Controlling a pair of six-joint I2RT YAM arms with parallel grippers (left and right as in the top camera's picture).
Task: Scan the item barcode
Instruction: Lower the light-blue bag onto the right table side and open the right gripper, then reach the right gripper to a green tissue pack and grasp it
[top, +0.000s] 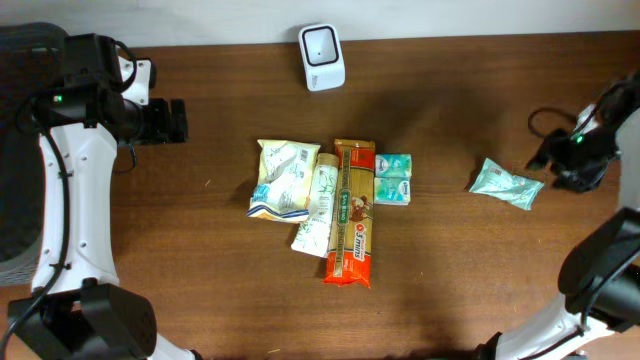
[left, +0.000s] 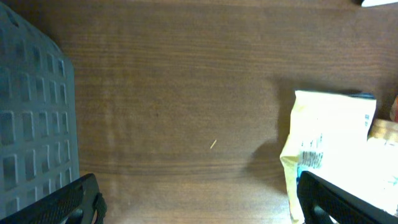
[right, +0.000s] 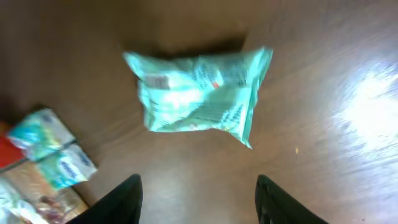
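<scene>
Jaws spread on right tool (right: 199, 185) beside teal packet (right: 199, 93) (untouched); left tool (left: 196, 186) wide, empty.

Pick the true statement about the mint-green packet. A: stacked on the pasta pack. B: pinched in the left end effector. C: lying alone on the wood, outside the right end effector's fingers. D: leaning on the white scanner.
C: the mint-green packet lies flat on the table, beyond the right end effector, whose fingers stand apart with nothing between them.

Left gripper (top: 178, 120): well left of the scanner (top: 322, 57), jaws spread wide, empty.
Right gripper (top: 546, 164): far right of the scanner, jaws parted, holding nothing.
</scene>
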